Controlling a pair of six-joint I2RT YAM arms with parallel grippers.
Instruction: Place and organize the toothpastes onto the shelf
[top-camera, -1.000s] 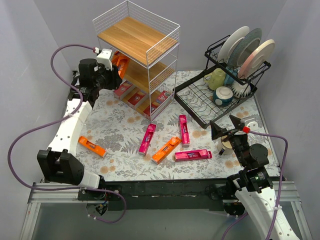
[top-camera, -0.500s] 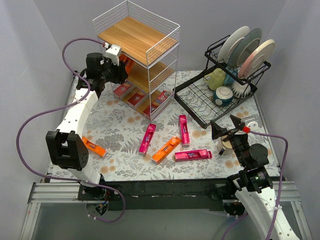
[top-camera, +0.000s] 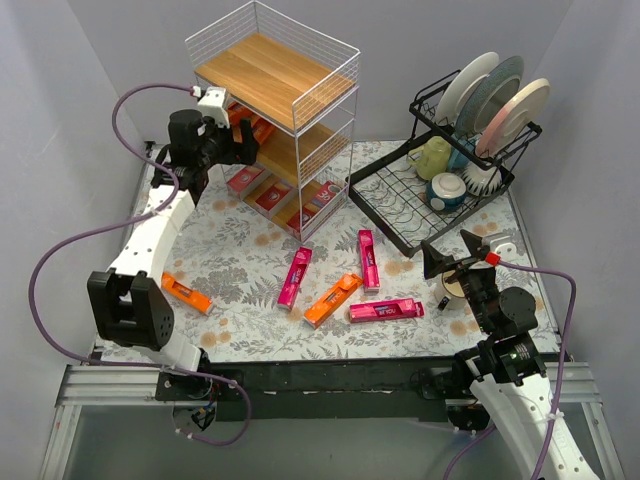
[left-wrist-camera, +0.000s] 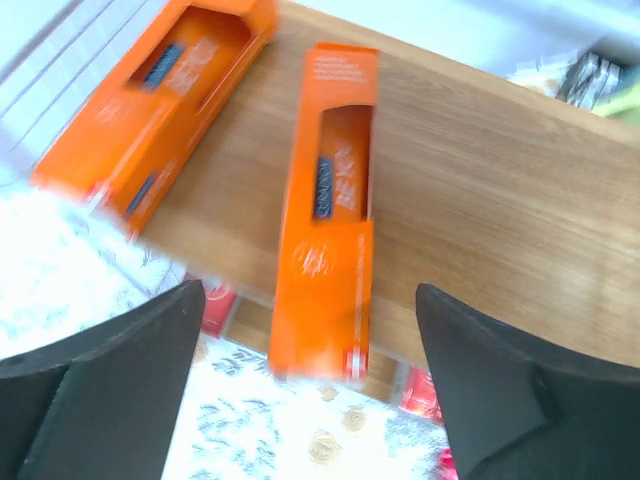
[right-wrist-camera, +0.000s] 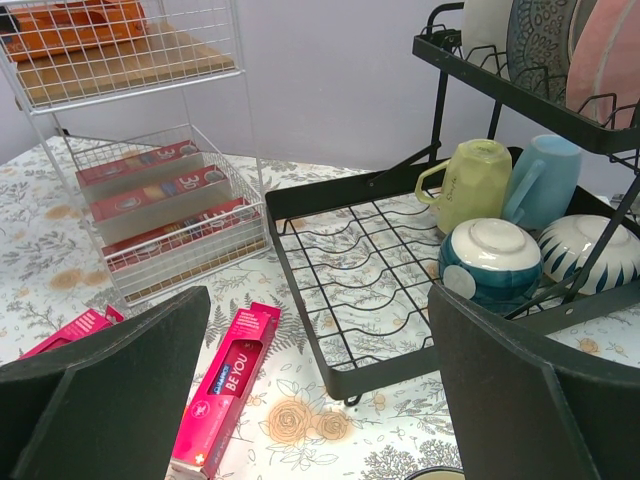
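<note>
The shelf (top-camera: 275, 105) stands at the back left. On its middle wooden board (left-wrist-camera: 480, 190) lie two orange toothpastes (left-wrist-camera: 325, 210) (left-wrist-camera: 160, 100). My left gripper (top-camera: 240, 147) hovers at that board's edge, open, its fingers (left-wrist-camera: 100, 400) on either side of the nearer orange box without touching it. Dark red toothpastes (top-camera: 272, 195) fill the bottom tier. On the table lie two orange boxes (top-camera: 183, 292) (top-camera: 333, 299) and three pink ones (top-camera: 295, 277) (top-camera: 367, 259) (top-camera: 386, 310). My right gripper (top-camera: 452, 255) is open and empty at the right, with a pink box (right-wrist-camera: 225, 385) below and ahead of it.
A black dish rack (top-camera: 440, 190) with plates (top-camera: 500, 95), mugs (right-wrist-camera: 475, 185) and bowls (right-wrist-camera: 490, 260) stands at the back right, close to the right gripper. Grey walls close in the table on the left, back and right.
The left gripper carried an orange box onto the middle board, then opened and let it go. The box now lies beside the other orange one. The right arm has not moved.
</note>
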